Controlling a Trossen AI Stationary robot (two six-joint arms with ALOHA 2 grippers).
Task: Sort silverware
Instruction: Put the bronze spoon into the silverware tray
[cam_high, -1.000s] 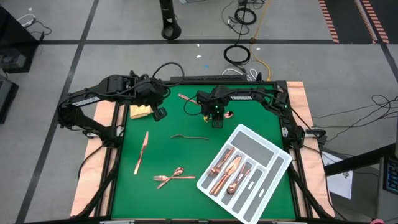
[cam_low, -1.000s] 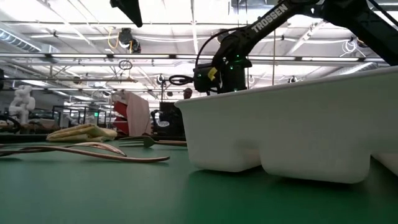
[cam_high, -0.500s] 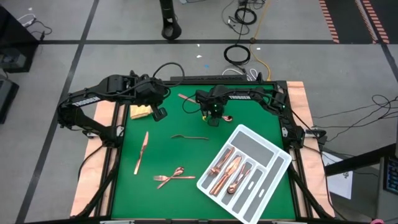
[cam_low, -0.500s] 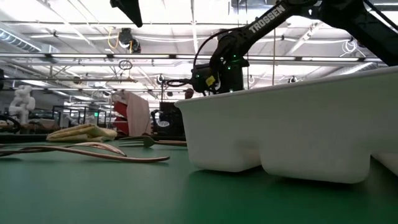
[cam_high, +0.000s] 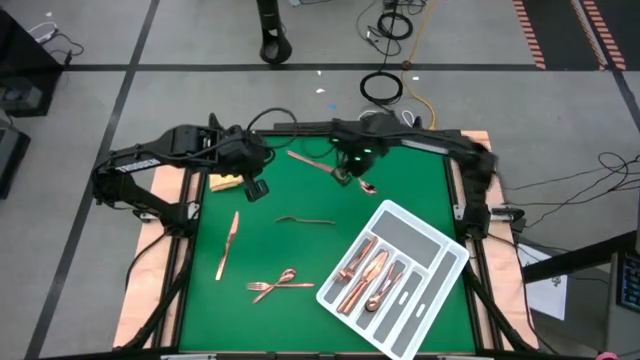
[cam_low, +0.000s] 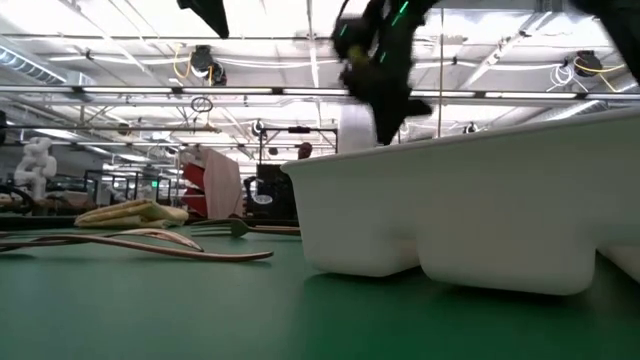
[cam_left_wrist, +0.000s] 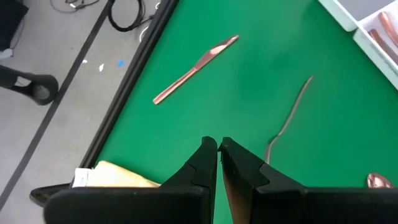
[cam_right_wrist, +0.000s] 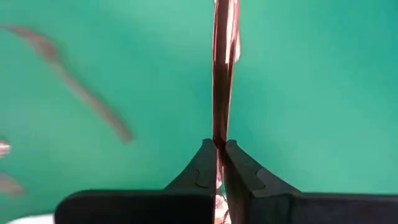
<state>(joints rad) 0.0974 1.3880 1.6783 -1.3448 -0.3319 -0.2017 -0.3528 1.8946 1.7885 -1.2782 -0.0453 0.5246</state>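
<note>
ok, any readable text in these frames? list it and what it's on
Left arm: "TROSSEN", in the high view.
Right arm: blurred in the low view, so any lettering is unreadable.
White tag by the cloth: too small to read.

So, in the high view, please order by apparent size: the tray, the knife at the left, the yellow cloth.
Largest to smallest:
1. tray, by far the largest.
2. knife, long but thin.
3. yellow cloth; the left arm partly hides it, so its rank against the knife is unsure.
</note>
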